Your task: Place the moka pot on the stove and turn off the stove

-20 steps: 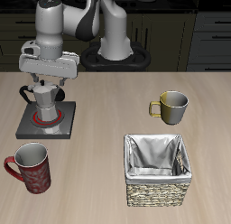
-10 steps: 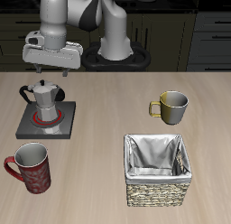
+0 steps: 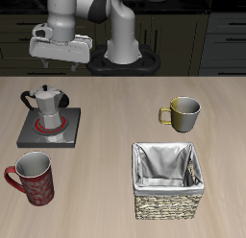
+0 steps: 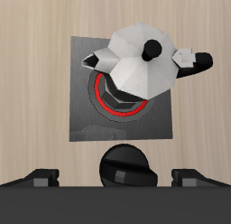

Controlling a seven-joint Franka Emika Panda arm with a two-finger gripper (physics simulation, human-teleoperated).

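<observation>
Moka pot (image 3: 44, 100): sits upright on the stove (image 3: 50, 128), over its red ring (image 4: 122, 103); nothing grips it, so placing looks done
Tool (image 3: 62, 62): hangs above the moka pot, well clear of it, holding nothing; its fingers stand apart in the wrist view, so I judge it released
Step in hand: turning the stove off; the ring shows red, which I read as the burner on
Knob (image 4: 126, 163): a dark round dial on the stove, on the side away from the pot's body; in the wrist view it lies between the two fingertips
How to do it well: come straight down on the knob with the fingers straddling it, close gently, then rotate about the knob's own centre; keep the wrist low and away from the pot, since its black handle (image 4: 193, 62) juts sideways and a nudge could slide it off the ring
Pot shape and material: faceted silver metal, narrow waist, pointed spout, black lid knob; probably smooth and slippery
Stove: flat grey square slab, shiny, thin edged
Surface (image 3: 115, 175): pale wood grain
Farther from the stove: a red patterned mug (image 3: 32, 177) near the front edge, a woven basket (image 3: 169, 179) with grey cloth lining, an olive metal mug (image 3: 182, 112) with a yellow handle
</observation>
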